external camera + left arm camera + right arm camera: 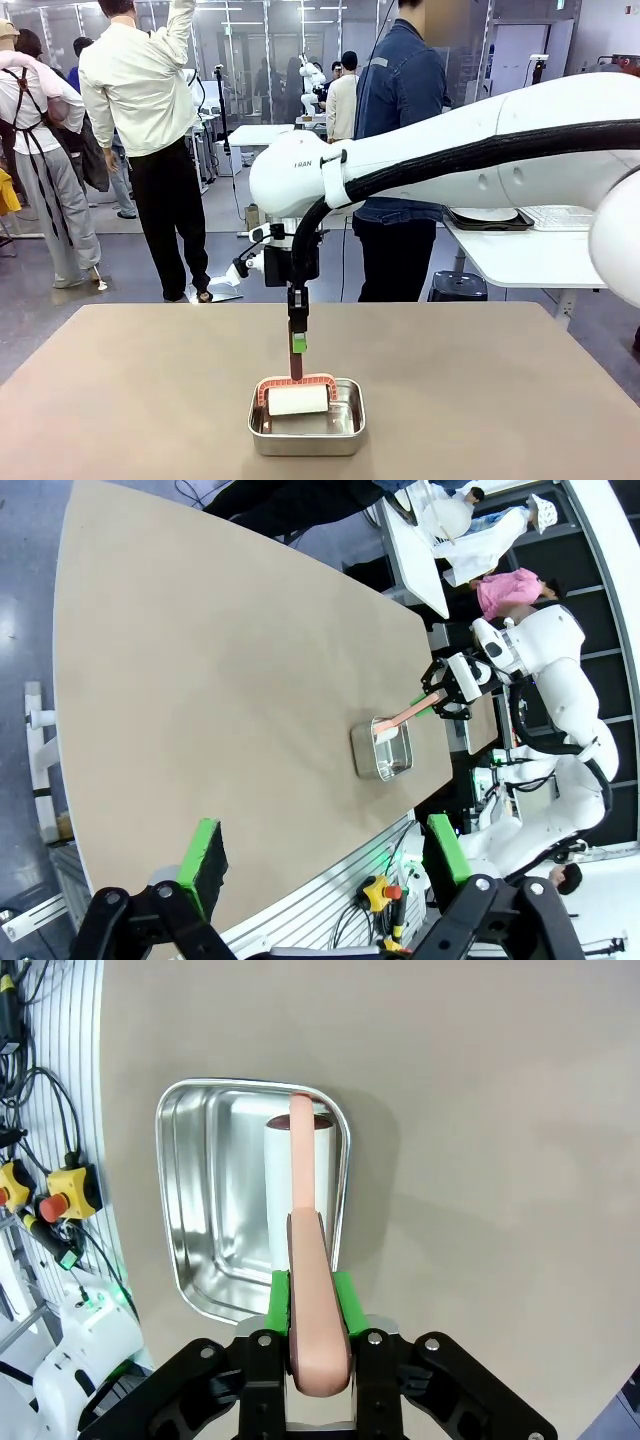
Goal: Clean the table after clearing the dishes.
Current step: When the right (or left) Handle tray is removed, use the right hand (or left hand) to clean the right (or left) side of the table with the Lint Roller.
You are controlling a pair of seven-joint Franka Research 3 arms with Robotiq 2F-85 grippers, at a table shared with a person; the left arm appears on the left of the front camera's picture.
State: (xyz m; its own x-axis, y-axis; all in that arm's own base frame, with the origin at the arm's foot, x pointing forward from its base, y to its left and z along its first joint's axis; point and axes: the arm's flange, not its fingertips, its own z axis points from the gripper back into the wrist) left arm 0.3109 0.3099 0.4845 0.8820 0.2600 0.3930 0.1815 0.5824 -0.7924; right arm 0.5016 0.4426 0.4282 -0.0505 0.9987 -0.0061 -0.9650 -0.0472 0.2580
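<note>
The beige-brown table (150,380) stretches across the front view. Near its front edge my right gripper (298,335) is shut on the pink handle (305,1260) of a lint roller. The roller's white roll (297,400) rests inside a steel pan (300,445). The handle stands nearly upright between the green pads (280,1295). My left gripper (325,860) is open with nothing between its fingers, high above the table (220,660) and well away from the pan (381,750). A white plate on a black tray (488,218) sits on the smaller white table behind.
A person in a denim jacket (400,90) stands at the far side of the table, and others stand farther back. The white side table (520,255) is off the far right corner. Cables and an emergency stop box (65,1190) lie past the table's near edge.
</note>
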